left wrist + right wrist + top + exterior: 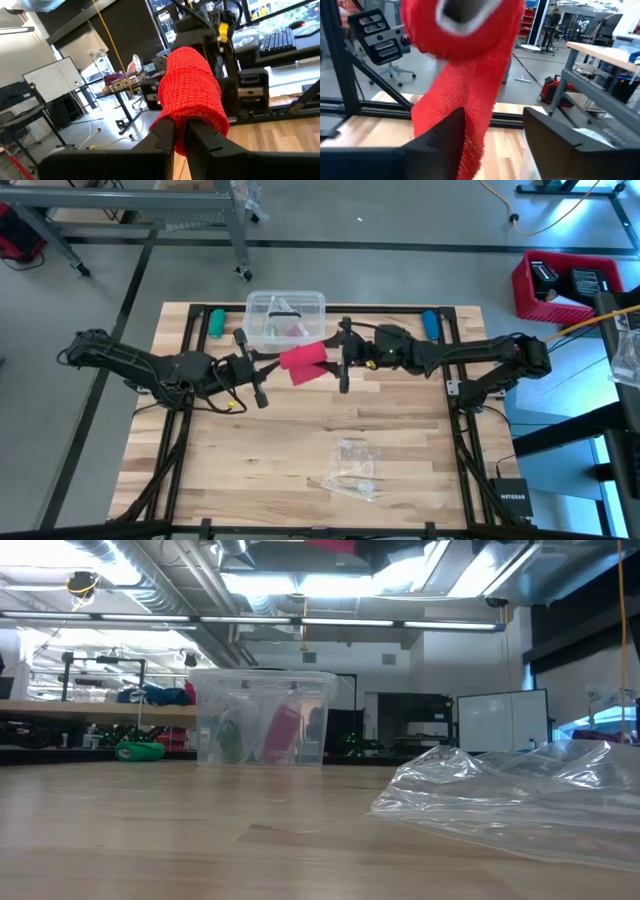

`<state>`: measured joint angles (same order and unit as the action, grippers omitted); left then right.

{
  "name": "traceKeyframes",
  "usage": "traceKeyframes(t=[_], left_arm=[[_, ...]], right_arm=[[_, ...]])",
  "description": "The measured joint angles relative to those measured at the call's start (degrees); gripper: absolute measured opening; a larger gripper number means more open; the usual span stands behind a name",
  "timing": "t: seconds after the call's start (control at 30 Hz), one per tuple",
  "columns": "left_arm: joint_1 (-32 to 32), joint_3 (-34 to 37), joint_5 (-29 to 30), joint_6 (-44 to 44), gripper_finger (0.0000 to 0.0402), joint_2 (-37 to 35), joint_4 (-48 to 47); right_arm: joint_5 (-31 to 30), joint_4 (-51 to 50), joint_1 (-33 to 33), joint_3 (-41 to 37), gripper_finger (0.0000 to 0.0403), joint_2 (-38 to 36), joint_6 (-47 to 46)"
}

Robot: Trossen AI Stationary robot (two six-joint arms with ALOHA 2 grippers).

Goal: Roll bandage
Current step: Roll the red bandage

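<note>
Left tool (181, 142) pinches the red bandage (303, 362) between nearly closed fingers, holding it above the worktop (300, 470) beside the clear box (286, 317). Right tool (490, 135) stands spread apart, the bandage hanging against one finger.

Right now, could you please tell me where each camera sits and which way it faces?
High view: overhead, straight down; the left arm holds the bandage above the table.
Low view: tabletop height, facing the clear box and plastic wrapper; no arms.
Left wrist view: behind the left claw, pinching the bandage.
Right wrist view: behind the right claw, bandage between its fingers.
Both wrist views share the bandage.
</note>
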<state>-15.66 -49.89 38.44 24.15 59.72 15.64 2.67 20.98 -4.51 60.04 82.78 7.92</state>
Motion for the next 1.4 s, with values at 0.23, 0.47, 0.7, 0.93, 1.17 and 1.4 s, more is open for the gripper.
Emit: traceKeyframes(t=[0.23,0.47,0.7,0.93,1.17,1.4], left_arm=[[0.0,0.0,0.1,0.1,0.0017,0.0,0.0],[0.0,0.0,0.1,0.6,0.0017,0.0,-0.2],[0.0,0.0,0.1,0.5,0.0017,0.0,-0.2],[-0.2,0.0,-0.7,0.3,0.0017,0.0,-0.2],[-0.2,0.0,-0.7,0.3,0.0017,0.0,-0.7],[-0.2,0.0,-0.8,0.0,0.0017,0.0,-2.6]], right_arm=[[-0.7,-9.9,0.0,4.2,0.0234,-0.5,3.3],[-0.8,-25.6,0.0,7.9,0.0227,-3.2,4.8],[-1.3,-21.9,-1.5,3.4,0.0209,-4.2,6.1],[2.5,-1.1,-3.9,-5.0,0.0198,-3.7,5.9],[5.8,4.6,-3.7,-7.0,0.0198,-1.4,5.1],[2.7,4.7,-3.8,-7.0,0.0198,-0.1,4.4]])
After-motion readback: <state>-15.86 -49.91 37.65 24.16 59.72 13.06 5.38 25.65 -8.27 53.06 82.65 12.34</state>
